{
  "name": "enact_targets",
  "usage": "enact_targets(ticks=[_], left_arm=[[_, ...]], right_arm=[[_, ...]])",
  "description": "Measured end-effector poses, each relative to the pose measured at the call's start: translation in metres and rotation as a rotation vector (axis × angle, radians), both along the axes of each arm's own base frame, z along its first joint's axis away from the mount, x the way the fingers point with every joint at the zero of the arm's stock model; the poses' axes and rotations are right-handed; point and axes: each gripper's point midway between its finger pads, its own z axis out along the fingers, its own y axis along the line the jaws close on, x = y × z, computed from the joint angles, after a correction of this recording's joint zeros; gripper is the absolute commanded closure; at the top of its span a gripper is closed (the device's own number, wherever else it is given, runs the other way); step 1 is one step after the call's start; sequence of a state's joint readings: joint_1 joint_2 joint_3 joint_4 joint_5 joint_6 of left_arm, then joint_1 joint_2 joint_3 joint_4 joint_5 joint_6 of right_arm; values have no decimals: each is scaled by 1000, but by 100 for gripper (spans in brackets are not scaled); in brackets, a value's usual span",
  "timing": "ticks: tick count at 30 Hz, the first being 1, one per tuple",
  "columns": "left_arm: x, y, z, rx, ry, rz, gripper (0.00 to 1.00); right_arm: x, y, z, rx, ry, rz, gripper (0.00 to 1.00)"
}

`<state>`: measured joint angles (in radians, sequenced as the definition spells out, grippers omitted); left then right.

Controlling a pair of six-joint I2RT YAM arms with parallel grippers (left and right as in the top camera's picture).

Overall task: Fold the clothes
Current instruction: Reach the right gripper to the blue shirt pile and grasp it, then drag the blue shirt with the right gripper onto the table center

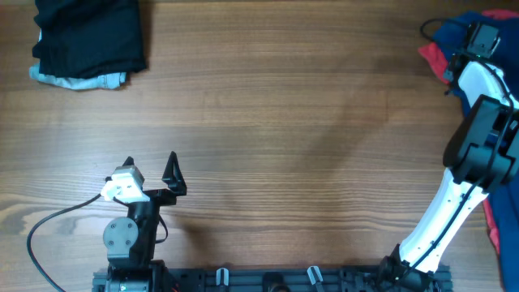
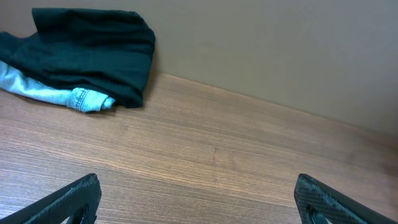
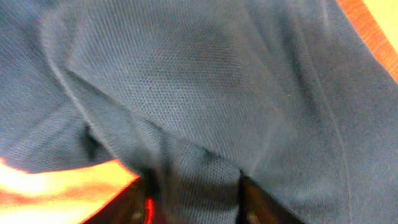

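At the table's far right corner lie the clothes, a deep-blue shirt (image 1: 451, 31) over a red shirt (image 1: 430, 55). My right gripper (image 1: 470, 42) reaches down into that heap. The right wrist view is filled with blue knit shirt (image 3: 199, 81); my right gripper (image 3: 196, 199) is closing on a ridge of it between its dark fingers, and a bright red-orange patch (image 3: 50, 186) shows at lower left. A black piece (image 1: 89, 36) on a pale-blue piece (image 1: 81, 79) lies folded at far left. My left gripper (image 1: 150, 165) stands open over bare wood, holding nothing.
The left wrist view shows the black piece (image 2: 93, 53) and the pale-blue denim (image 2: 62, 93) against a plain wall, with my left gripper (image 2: 199, 199) wide apart above wood. More red cloth (image 1: 493, 223) hangs at the right edge. A cable (image 1: 49, 227) loops by the left arm.
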<state>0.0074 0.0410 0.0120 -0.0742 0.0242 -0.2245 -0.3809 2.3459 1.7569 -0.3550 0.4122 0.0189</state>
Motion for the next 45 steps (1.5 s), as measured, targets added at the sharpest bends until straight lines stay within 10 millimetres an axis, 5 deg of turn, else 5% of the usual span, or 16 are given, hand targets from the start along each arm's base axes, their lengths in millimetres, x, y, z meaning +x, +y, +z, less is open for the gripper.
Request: enact_targets(ticks=[4, 6, 7, 8, 13, 16, 23, 25, 29, 35, 40, 45], left_arm=[[0, 0, 0, 0, 0, 0, 0], [0, 0, 0, 0, 0, 0, 0], [0, 0, 0, 0, 0, 0, 0], [0, 0, 0, 0, 0, 0, 0], [0, 0, 0, 0, 0, 0, 0], [0, 0, 0, 0, 0, 0, 0], [0, 0, 0, 0, 0, 0, 0], [0, 0, 0, 0, 0, 0, 0], [0, 0, 0, 0, 0, 0, 0], [0, 0, 0, 0, 0, 0, 0], [0, 0, 0, 0, 0, 0, 0], [0, 0, 0, 1, 0, 0, 0]], right_arm=[[5, 7, 36, 34, -82, 7, 89], [4, 9, 35, 50, -77, 7, 91], [3, 10, 34, 57, -74, 7, 35], [3, 11, 34, 59, -75, 9, 25], [4, 10, 34, 49, -64, 27, 26], [2, 8, 30, 46, -51, 33, 37], [-3, -2, 26, 45, -45, 16, 38], [-3, -3, 13, 52, -31, 15, 48], [-6, -4, -7, 50, 12, 24, 85], [-8, -7, -5, 61, -11, -15, 96], [-12, -2, 22, 95, -55, -49, 96], [1, 35, 96, 166, -208, -3, 96]])
